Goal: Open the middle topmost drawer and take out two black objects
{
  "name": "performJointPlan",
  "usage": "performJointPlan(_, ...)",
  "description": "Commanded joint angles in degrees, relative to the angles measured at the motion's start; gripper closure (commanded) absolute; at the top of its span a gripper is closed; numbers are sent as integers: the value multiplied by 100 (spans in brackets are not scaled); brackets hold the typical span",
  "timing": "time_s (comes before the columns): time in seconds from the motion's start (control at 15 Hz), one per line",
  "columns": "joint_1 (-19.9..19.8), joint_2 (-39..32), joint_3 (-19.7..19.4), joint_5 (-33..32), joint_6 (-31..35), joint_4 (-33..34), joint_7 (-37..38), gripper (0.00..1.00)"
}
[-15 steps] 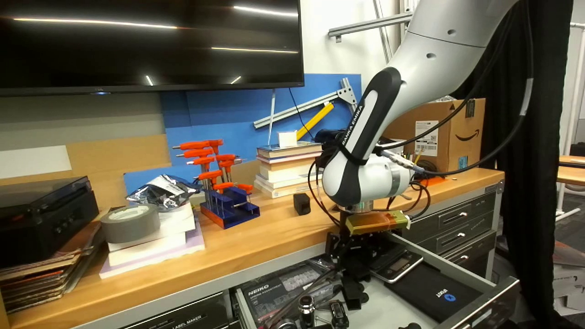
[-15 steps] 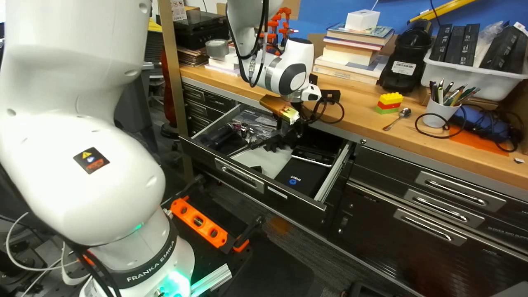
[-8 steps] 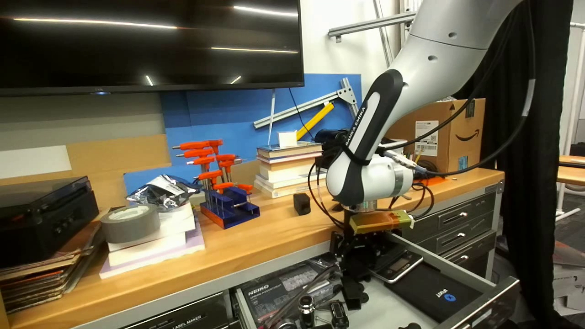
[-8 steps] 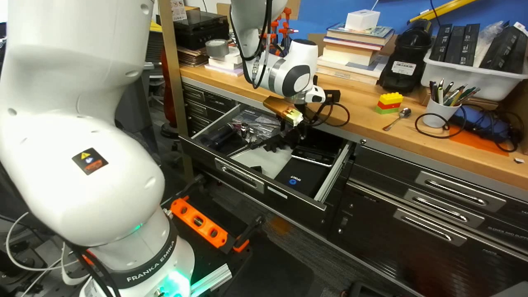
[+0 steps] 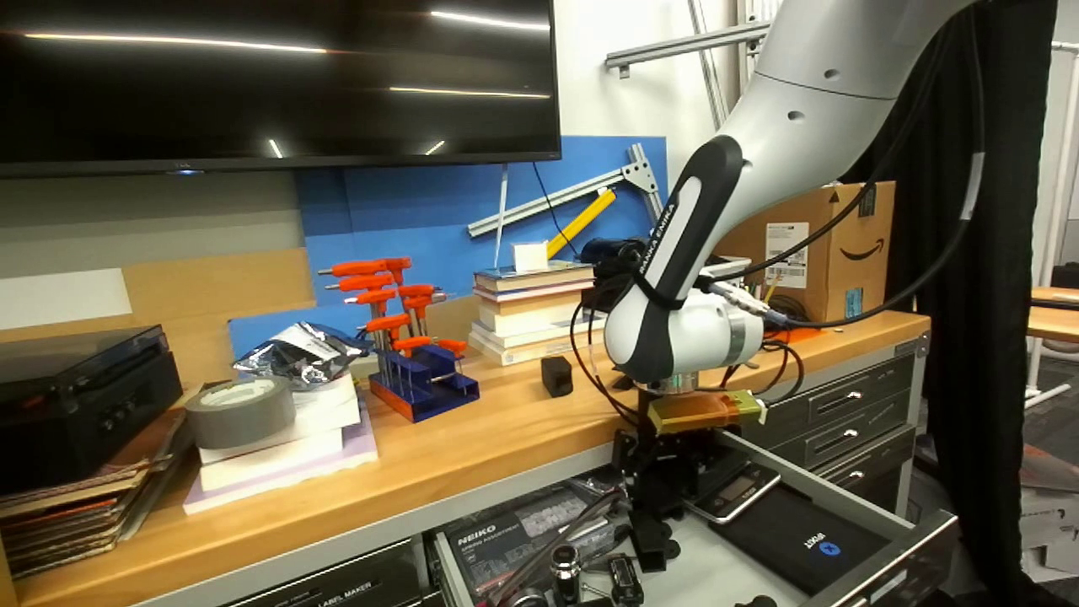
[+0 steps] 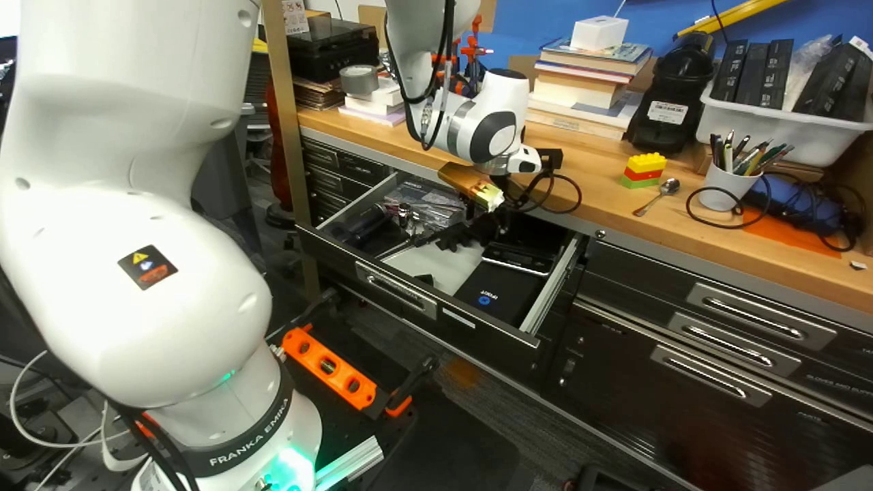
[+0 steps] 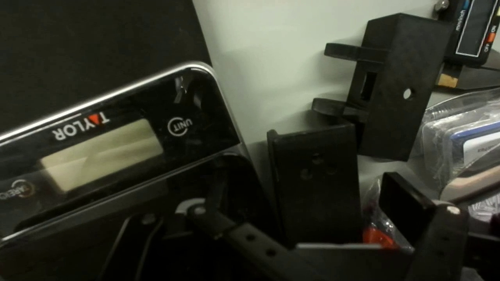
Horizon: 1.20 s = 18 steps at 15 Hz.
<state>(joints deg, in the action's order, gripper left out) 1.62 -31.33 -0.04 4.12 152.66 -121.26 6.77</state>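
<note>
The drawer [image 5: 915,561] [image 6: 505,348] stands open in both exterior views. In the wrist view, a matte-black part with two prongs and a small hole [image 7: 402,86] lies on the drawer floor; it also shows in both exterior views [image 5: 651,546] [image 6: 451,237]. The other black part, a flat-faced block with three small holes [image 7: 318,183], lies close beside it. My gripper [image 7: 308,191] is open and low inside the drawer [image 5: 662,497] [image 6: 494,221], one finger on each side of the three-hole block. The block's near end is hidden. I cannot tell whether the fingers touch it.
A Taylor scale [image 7: 187,89] lies beside the three-hole block. A black iFixit case [image 5: 792,531], a Neiko box [image 5: 480,548], a caliper [image 7: 474,27] and bagged items [image 7: 468,136] also lie in the drawer. The bench [image 5: 472,430] bears books and a black block [image 5: 556,376].
In both exterior views, the hand and gripper have shifted slightly to the right and a little lower within the drawer. The drawer and its contents look the same.
</note>
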Motion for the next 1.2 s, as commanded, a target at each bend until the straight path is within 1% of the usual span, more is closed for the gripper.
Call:
performJointPlan(0.0, -105, -167, 105, 68, -1, 204, -192, 0)
performJointPlan(0.67, -453, -356, 579, 423, -170, 425, -732, 0)
performJointPlan(1.13, -558, -509, 713, 590, -319, 576, -943, 0)
